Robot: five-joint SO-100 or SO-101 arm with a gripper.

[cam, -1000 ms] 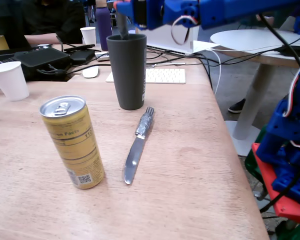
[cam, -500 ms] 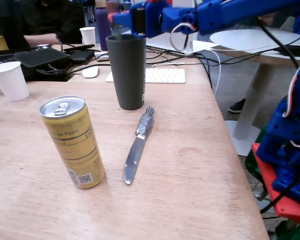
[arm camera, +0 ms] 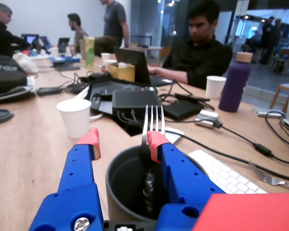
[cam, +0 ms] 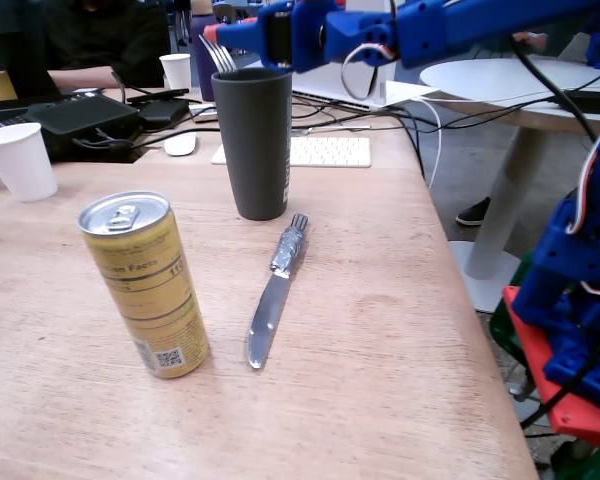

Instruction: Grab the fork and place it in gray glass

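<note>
The gray glass [cam: 252,140] stands upright in the middle of the wooden table. The fork [cam: 220,56] stands inside it, handle down, with its tines sticking up above the rim. In the wrist view the fork [arm camera: 153,124] leans against the right fingertip [arm camera: 156,140], and its handle reaches down into the glass [arm camera: 127,185]. My gripper [cam: 223,36] hovers just above the glass rim. In the wrist view the gripper [arm camera: 124,140] is open, its jaws wide apart over the glass mouth.
A silver knife [cam: 275,290] lies in front of the glass. A gold can [cam: 145,285] stands at the front left and a white paper cup [cam: 20,160] at the left. A keyboard [cam: 320,151], cables and laptops lie behind. The table edge runs along the right.
</note>
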